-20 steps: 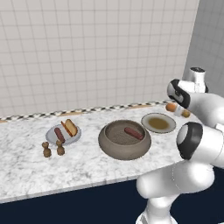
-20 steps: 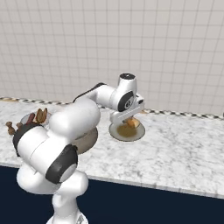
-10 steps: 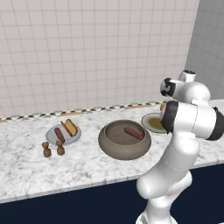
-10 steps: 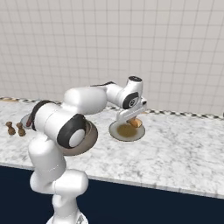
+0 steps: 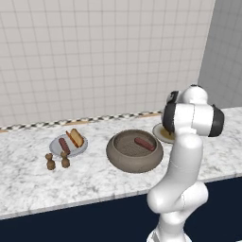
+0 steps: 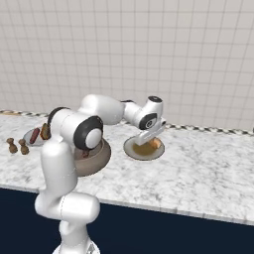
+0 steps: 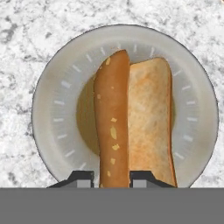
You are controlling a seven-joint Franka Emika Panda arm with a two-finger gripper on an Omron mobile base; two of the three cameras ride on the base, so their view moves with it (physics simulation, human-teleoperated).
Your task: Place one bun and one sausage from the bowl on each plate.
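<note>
The white arm rises from its base, folds at a dark elbow joint and reaches forward across the counter, its wrist bent downward. The gripper (image 6: 155, 140) points down, low over the surface. In the hand view its two dark fingertips (image 7: 82, 179) stand slightly parted, with a narrow gap between them.

counter (image 5: 28, 184): bowl (image 5: 134, 151) centre, sausage (image 5: 144, 143) inside | plate (image 5: 68, 145) left of bowl, carrying sausage (image 5: 64, 145) and bun (image 5: 76, 137); two shakers (image 5: 56, 160) before it | second plate (image 7: 52, 109) right of bowl, carrying bun (image 7: 151, 127)
</note>
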